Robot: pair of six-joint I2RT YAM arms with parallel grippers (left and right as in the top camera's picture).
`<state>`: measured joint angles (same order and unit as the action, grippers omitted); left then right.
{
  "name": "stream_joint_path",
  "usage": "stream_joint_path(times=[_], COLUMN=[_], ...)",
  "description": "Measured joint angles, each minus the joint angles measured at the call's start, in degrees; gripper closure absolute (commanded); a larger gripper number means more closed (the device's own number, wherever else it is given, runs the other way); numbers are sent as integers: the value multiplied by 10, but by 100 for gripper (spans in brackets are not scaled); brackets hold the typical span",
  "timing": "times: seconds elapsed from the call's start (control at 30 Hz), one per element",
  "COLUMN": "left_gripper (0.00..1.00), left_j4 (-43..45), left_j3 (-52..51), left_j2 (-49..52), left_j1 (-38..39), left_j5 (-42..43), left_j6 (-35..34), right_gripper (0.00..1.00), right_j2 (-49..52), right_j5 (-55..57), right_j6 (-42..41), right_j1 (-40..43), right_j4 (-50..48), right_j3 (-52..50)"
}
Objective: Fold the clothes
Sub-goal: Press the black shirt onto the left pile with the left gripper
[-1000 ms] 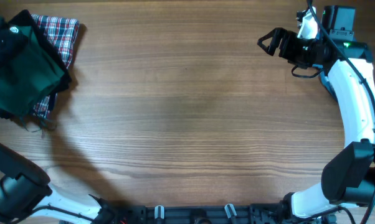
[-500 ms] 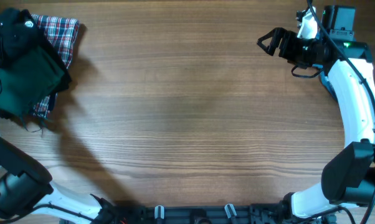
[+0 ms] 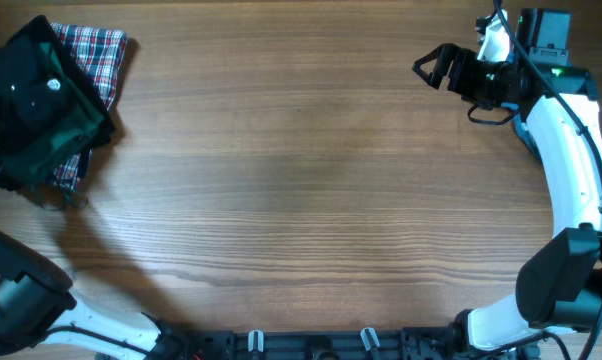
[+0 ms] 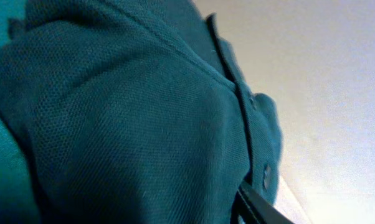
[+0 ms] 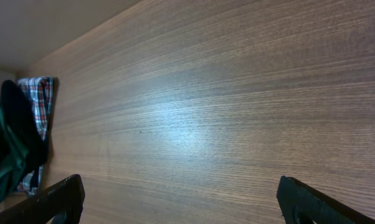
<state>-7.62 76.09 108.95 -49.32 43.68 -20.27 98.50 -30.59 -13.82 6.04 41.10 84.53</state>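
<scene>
At the top-left corner of the wooden surface (image 3: 301, 180), a dark green polo shirt (image 3: 49, 135) is seen folded and stacked on a folded red plaid garment (image 3: 99, 48), with the left arm (image 3: 21, 85) lowered directly onto the pile. The left wrist view is filled by the shirt's knit and buttoned placket, and only one dark finger (image 4: 262, 210) is glimpsed at its lower edge, but the left jaws are partly open, not clamped on cloth. The right jaws are held wide apart and empty near the top-right corner, both tips framing bare wood in the right wrist view, with the right arm (image 3: 571, 170) well apart from the clothes. Several failures can be foreseen from here. If both garments are pinched together, the plaid piece is likely to be dragged out with the shirt. If only a thin layer or the collar is caught, the shirt could slip free or come up bunched rather than spread flat. Because the pile lies so close to the corner, a sideways pull could send cloth over the left edge. With the camera smothered in fabric, the grip cannot readily be checked. No help in spreading can be given until the shirt is brought toward the centre.
</scene>
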Motion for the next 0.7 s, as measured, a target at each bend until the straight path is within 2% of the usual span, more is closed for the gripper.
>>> stream_joint_path(times=[0.1, 0.33, 0.63, 0.67, 0.7], left_gripper=[32, 28, 32, 36, 45], left_j4=[-6, -3, -2, -1, -1], left_j3=[0, 0, 0, 0, 0], left_j2=[0, 0, -27, -33, -42], left_j1=[-2, -26, -82, -86, -92], left_j5=[-14, -24, -30, -30, -30], left_j6=[-2, -4, -7, -7, -7], right_gripper=[0, 0, 0, 0, 0], right_j2=[0, 0, 0, 0, 0], right_j5=[-1, -3, -3, -3, -3], right_j6=[-4, -5, -9, -9, -9], right_j1=[0, 0, 0, 0, 0], right_j4=[0, -1, -14, -14, -14], right_j3=[0, 0, 0, 0, 0])
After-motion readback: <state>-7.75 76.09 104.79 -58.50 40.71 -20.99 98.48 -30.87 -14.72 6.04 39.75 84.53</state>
